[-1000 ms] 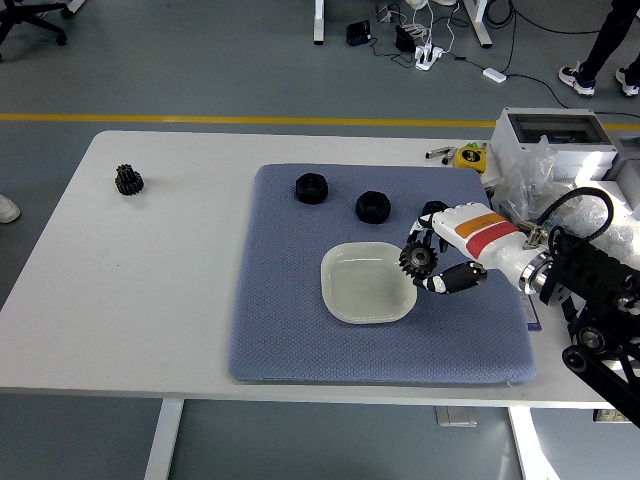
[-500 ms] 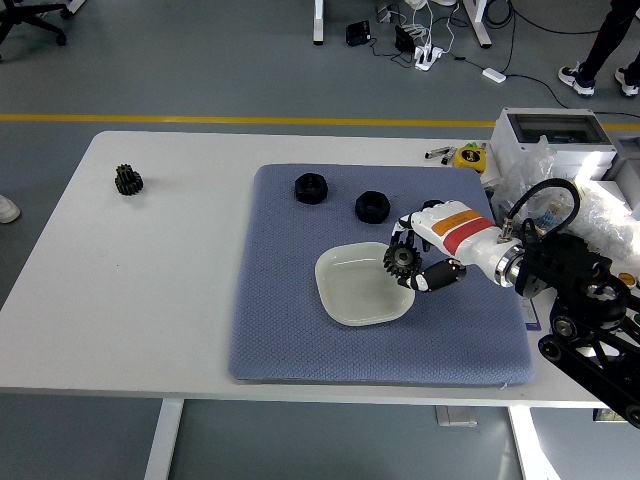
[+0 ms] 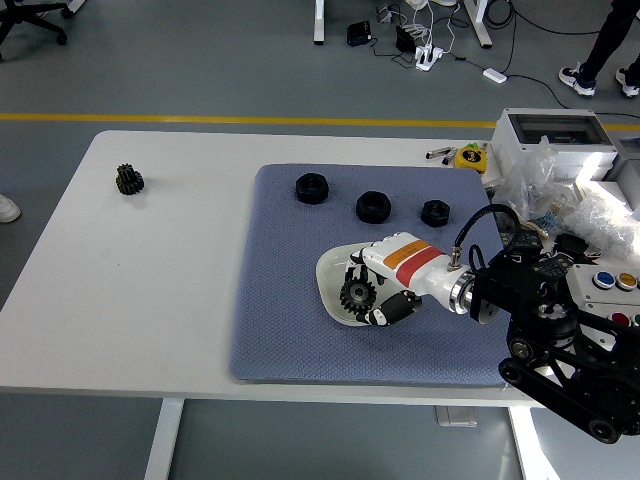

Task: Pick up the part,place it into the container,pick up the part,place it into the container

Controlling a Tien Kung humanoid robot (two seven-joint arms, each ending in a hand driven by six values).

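Note:
My right hand [image 3: 372,296], white with an orange and red band, reaches in from the right and is shut on a black gear [image 3: 356,294]. It holds the gear low over the white dish [image 3: 327,274] on the blue-grey mat [image 3: 290,330], covering most of the dish. Three black nut-like parts lie along the mat's far side: one [image 3: 311,187] at the left, one [image 3: 373,206] in the middle, a smaller one [image 3: 434,211] at the right. Another black gear [image 3: 128,179] stands on the bare table at the far left. The left arm is out of view.
A grey box [image 3: 548,130], crumpled plastic bags [image 3: 575,205] and a panel with coloured buttons [image 3: 610,285] crowd the table's right edge. Small yellow and black items [image 3: 462,155] lie behind the mat's far right corner.
My right hand has carried the gear leftward and down, from the dish's right rim to over its middle. A small black nut that the hand hid before now shows on the mat.

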